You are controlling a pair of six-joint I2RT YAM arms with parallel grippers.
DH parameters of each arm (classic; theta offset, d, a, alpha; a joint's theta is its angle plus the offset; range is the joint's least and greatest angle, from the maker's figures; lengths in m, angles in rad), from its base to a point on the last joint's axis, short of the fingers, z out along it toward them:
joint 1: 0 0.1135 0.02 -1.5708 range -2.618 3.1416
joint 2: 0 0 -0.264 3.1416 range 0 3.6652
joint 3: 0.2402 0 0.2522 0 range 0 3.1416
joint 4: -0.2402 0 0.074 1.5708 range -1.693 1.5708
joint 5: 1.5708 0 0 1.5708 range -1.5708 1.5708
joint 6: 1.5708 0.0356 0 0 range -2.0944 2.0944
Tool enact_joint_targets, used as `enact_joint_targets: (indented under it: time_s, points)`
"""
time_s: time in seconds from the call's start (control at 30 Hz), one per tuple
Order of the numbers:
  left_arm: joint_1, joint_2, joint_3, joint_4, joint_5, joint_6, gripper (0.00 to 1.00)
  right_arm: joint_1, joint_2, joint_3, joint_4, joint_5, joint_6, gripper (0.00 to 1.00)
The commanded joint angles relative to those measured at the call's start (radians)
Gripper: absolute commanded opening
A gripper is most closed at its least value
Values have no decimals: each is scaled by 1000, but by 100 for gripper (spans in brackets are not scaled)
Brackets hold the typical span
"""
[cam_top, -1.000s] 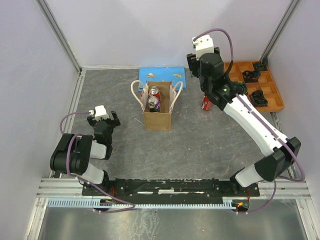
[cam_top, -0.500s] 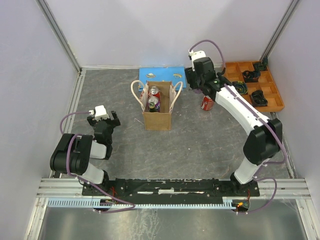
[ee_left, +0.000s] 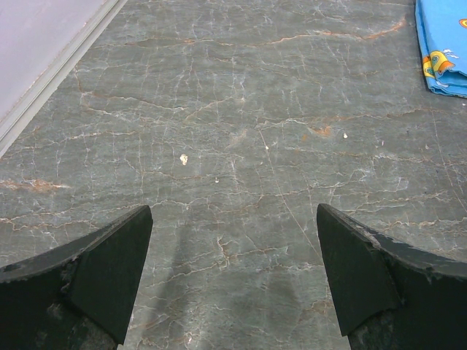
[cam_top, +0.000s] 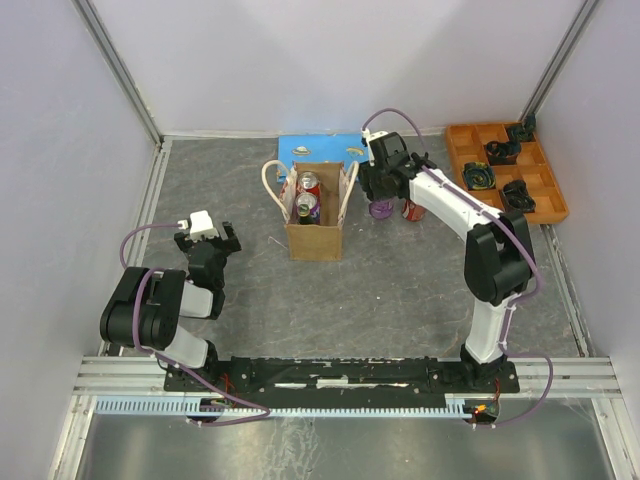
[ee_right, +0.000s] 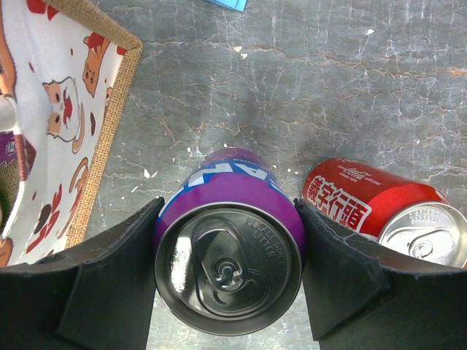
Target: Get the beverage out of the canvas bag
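Beverage point(ee_right: 228, 251) — clamped in right gripper point(ee_right: 228, 240)

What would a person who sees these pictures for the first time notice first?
The right claw grips a purple aluminium drink can from above, just right of the tan-brown canvas bag. A red drink can stands beside it on the grey table, and two more cans sit upright in the bag.

Grey marbled tabletop point(cam_top: 400, 285), pale lilac walls point(cam_top: 250, 60)
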State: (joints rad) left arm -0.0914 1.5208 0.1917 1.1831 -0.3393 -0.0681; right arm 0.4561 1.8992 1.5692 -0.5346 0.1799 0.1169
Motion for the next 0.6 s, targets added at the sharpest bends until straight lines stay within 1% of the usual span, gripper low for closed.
enact_joint_targets:
  time_s: [0.0,0.53,0.57]
  points:
    - [-1,2,22,47,-20,36,99,-21,-7,29,89,-14,40,0]
    - [-1,2,22,46,-20,36,99,-44,57,-49,204,-16,80,0]
    - [-2,2,22,47,-20,36,99,-43,58,-50,206,-19,83,2]
